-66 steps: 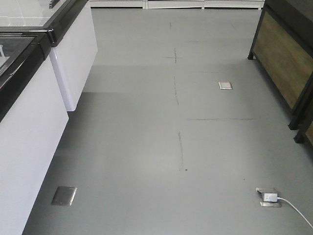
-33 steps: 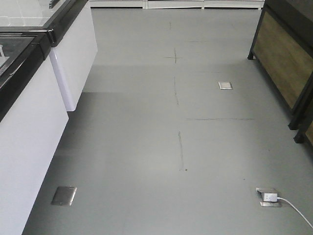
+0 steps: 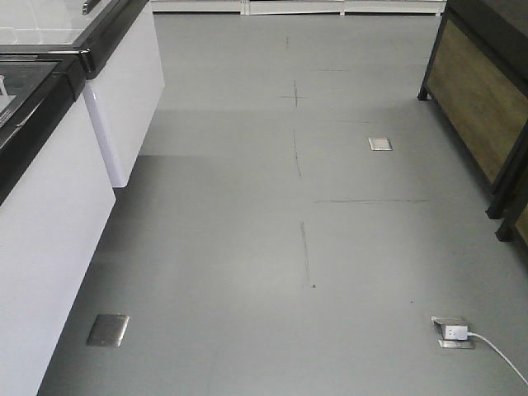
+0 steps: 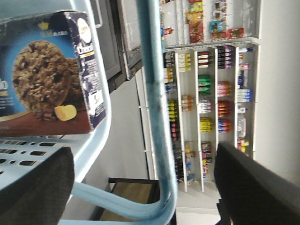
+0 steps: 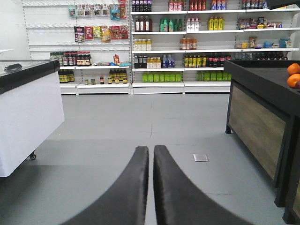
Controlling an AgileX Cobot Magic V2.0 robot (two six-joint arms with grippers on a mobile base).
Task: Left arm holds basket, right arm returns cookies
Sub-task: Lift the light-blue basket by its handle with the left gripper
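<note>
The left gripper (image 4: 143,154) has its jaws standing wide, and one swing handle (image 4: 157,93) of the basket (image 4: 104,140) runs between them. It is hooked rather than pinched, so the basket seems to hang from that arm. Inside the basket, against its rim, the cookies (image 4: 44,79) stand upright on the slotted bottom, untouched.

The right gripper (image 5: 151,149) is pressed narrow, tips together with nothing between them. No part of the basket shows in its view, so it is away from the basket and aimed at the stocked shelves (image 5: 187,47) beyond. The front view gives only bare floor (image 3: 289,247), with no basket.

The holding step looks done; the return has not begun. Next, the right arm should swing to the basket, spread its jaws, come down inside the rim clear of the handle, close across the box's narrow faces and lift it straight out.
</note>
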